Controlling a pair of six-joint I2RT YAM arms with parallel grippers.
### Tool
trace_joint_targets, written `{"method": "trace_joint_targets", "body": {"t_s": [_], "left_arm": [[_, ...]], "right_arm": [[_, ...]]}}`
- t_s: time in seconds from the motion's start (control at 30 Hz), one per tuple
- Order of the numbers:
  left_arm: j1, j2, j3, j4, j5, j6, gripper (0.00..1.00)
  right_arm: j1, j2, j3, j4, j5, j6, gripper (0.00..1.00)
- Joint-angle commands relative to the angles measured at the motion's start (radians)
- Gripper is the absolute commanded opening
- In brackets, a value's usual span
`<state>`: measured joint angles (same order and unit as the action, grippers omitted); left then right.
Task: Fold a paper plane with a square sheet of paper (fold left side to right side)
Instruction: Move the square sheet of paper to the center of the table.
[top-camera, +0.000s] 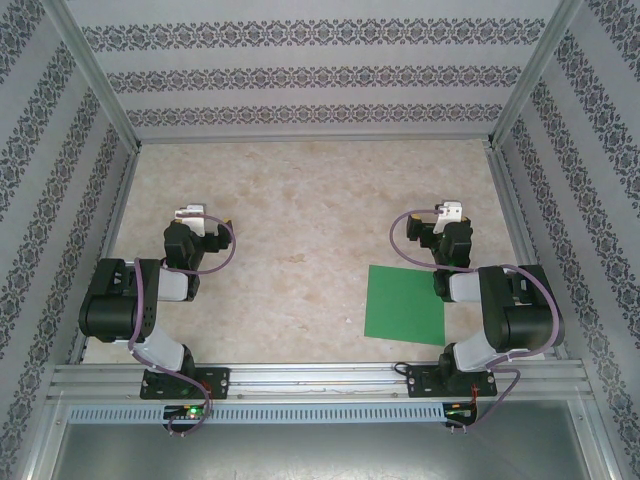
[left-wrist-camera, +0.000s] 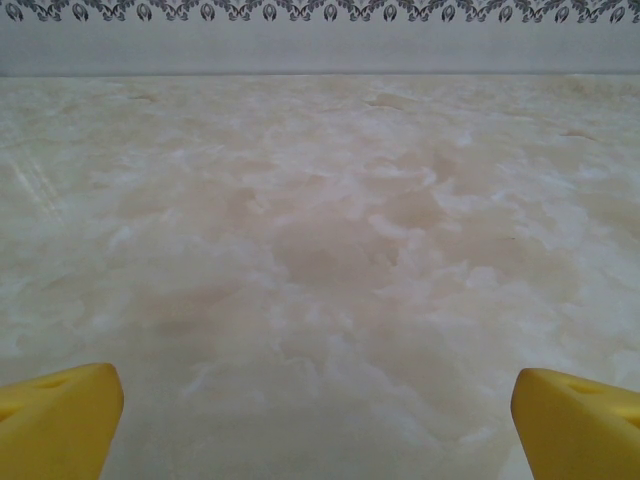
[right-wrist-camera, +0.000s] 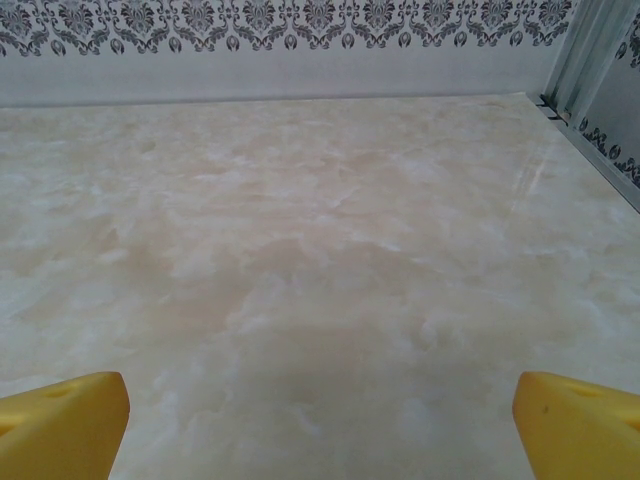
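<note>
I'm seeing the square sheet of paper (top-camera: 403, 305) lying flat and uncreased at the lower right of the top view. The left gripper (left-wrist-camera: 318, 425) and right gripper (right-wrist-camera: 320, 425) are gaping wide, carrying nothing. I'm judging every fold not yet begun.

Beige marbled table (top-camera: 300, 220), enclosed on three sides by damask-striped walls (top-camera: 300, 75); aluminium rails (top-camera: 320, 378) run along its near edge.
</note>
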<state>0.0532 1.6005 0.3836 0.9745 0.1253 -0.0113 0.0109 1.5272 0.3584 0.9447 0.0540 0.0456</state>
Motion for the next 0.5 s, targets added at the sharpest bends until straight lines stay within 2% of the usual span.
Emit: {"method": "trace_joint_targets", "body": {"t_s": [0.0, 0.1, 0.23, 0.37, 0.47], "left_arm": [[-0.006, -0.007, -0.005, -0.008, -0.021, -0.013, 0.99], [-0.006, -0.03, -0.016, 0.0, -0.051, -0.026, 0.99], [-0.006, -0.208, -0.024, -0.135, -0.08, -0.031, 0.99], [-0.006, -0.44, 0.062, -0.489, -0.104, -0.153, 0.99], [-0.006, -0.526, 0.159, -0.765, -0.068, -0.308, 0.99]], "right_arm": [[0.001, 0.003, 0.016, 0.007, -0.025, -0.009, 0.98], [-0.008, -0.031, 0.023, -0.031, -0.031, 0.003, 0.98], [-0.009, -0.192, 0.058, -0.259, -0.021, 0.028, 0.98], [-0.01, -0.353, 0.156, -0.644, -0.079, 0.17, 0.98], [-0.009, -0.419, 0.231, -0.898, -0.227, 0.295, 0.98]]}}
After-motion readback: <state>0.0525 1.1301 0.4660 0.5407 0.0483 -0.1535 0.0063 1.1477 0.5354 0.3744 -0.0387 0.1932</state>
